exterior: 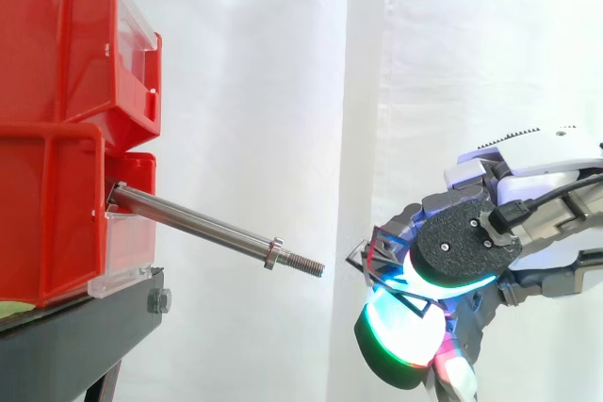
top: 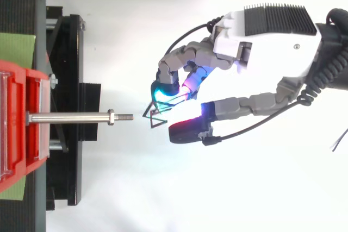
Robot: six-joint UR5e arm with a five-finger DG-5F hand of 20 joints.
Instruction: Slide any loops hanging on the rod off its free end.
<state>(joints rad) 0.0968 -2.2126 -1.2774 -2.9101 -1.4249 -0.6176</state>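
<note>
Nearest the side camera, at the right of the scene, the hand (top: 269,39) is reaching in toward the left with its fingers curled. Its glowing fingertips (top: 162,89) are pinching a thin dark wire loop (top: 154,116), which is showing as a few small triangular outlines between the pads. The thumb pad (top: 187,131) is sitting just beside the loop on its near side.

Left of that, the loop is hanging clear of the rod (exterior: 193,220), just beyond the threaded free end and not touching it; a small gap is showing between the wire and the tip. The rod is lying bare along its whole visible length, carrying only a nut (exterior: 272,253) close to the threads. In the side view it is sloping downward from left to right.

Farther left, the rod's fixed end is sitting in a clear-fronted part of the lower of two stacked red bins (exterior: 52,54). These are resting on the black stand (exterior: 80,336), with a green sheet (top: 16,47) lying under them.

Behind everything, the white curtain (exterior: 283,91) is hanging as the backdrop.
</note>
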